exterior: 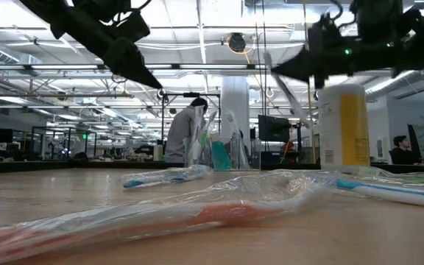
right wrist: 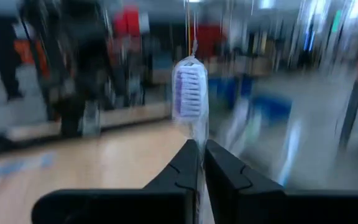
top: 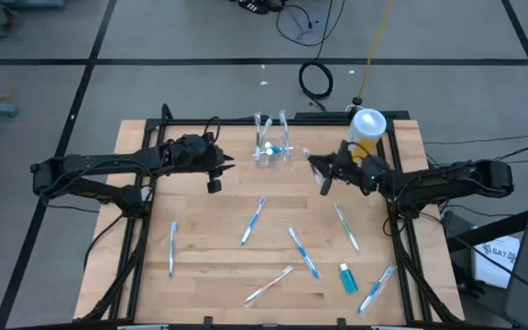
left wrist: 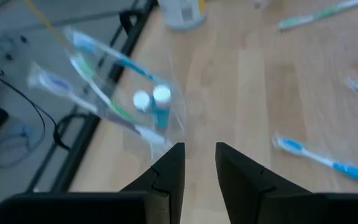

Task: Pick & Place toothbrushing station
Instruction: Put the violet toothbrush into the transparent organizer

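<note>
The clear plastic holder [top: 271, 147] stands on its base at the table's far middle, with several wrapped toothbrushes and small tubes in it; it also shows in the left wrist view [left wrist: 123, 102] and the low view [exterior: 216, 151]. My left gripper [top: 224, 166] hovers just left of the holder, above the table, its fingers [left wrist: 199, 158] a little apart and empty. My right gripper [top: 317, 169] hovers right of the holder, above the table, shut on a plastic-wrapped toothbrush with purple bristles [right wrist: 190, 93]. My right gripper pinches the wrapped toothbrush's handle [right wrist: 199, 144] between its two fingers, below the head. The brush slants steeply across the fingers with its handle hanging down, its bristled head [right wrist: 190, 90] free. It is lifted clear of the table.
A yellow canister with a white lid [top: 367, 133] stands at the far right, close behind my right arm. Several wrapped toothbrushes lie on the near half of the table, such as one in the middle [top: 253, 222] and one at the left [top: 173, 247]. A small blue tube [top: 347, 277] lies near right.
</note>
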